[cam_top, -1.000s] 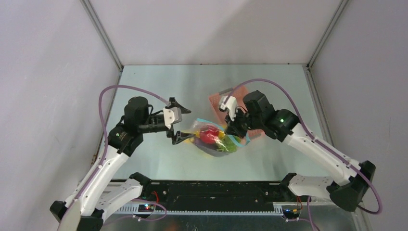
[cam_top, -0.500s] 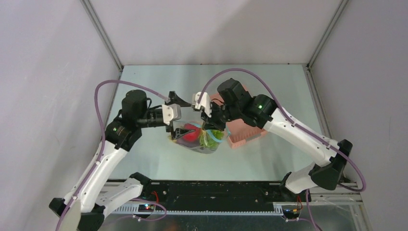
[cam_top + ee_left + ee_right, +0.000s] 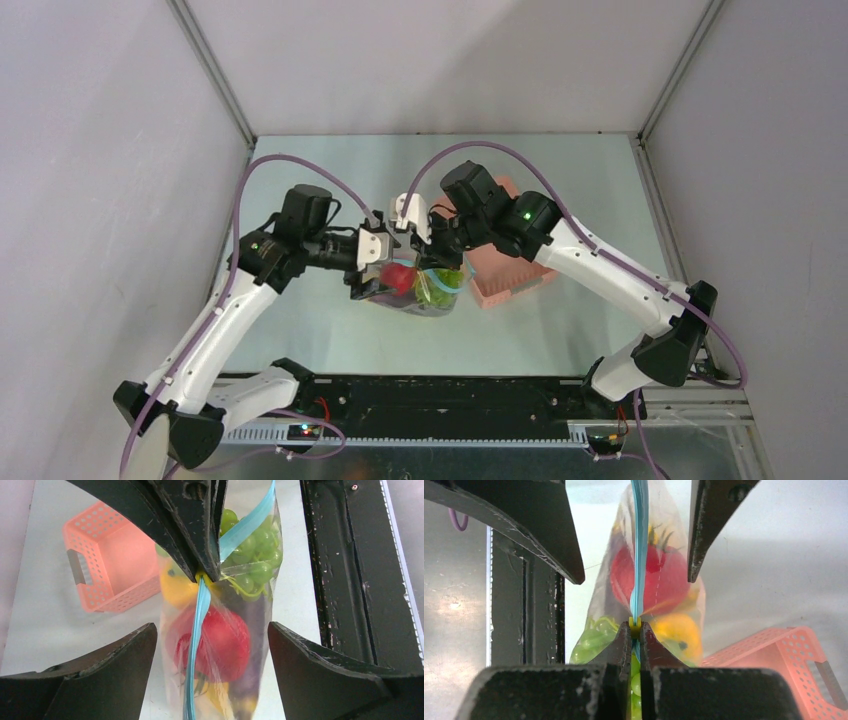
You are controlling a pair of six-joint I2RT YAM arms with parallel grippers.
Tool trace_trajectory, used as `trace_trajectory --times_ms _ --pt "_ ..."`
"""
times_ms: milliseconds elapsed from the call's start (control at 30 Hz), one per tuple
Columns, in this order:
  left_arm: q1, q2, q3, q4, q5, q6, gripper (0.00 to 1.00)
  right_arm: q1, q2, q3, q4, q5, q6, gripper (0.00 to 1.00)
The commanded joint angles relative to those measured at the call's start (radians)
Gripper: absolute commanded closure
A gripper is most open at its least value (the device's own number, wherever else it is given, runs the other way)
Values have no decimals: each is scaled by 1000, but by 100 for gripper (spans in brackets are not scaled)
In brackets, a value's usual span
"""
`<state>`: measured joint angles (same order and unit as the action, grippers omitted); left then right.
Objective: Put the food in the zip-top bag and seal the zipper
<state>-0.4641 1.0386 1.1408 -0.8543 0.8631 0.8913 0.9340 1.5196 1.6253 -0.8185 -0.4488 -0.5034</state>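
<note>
Left wrist view: the clear floppy plastic zip-top bag of toy food hangs at centre, its light blue zipper strip pinched at 12 o'clock by clenched right fingers, so the released left fingers should close squarely on it and slide away.

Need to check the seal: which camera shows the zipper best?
Left wrist: the zipper shows on both sides of the right tool pinching it. Right wrist shows only the stretch beyond the pinch; the top view, just a blue sliver.
</note>
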Motion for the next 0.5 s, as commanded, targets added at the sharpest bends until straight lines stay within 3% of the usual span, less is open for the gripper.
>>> trace_trajectory --times_ms 0,200,467 --pt "-12 -4 -7 28 15 7 14 2 -19 27 62 -94 -37 100" --pt "-41 22 0 114 -7 -72 25 7 9 30 87 -107 -42 100" --pt "-83 41 23 48 -79 1 49 9 4 19 138 -69 -13 100"
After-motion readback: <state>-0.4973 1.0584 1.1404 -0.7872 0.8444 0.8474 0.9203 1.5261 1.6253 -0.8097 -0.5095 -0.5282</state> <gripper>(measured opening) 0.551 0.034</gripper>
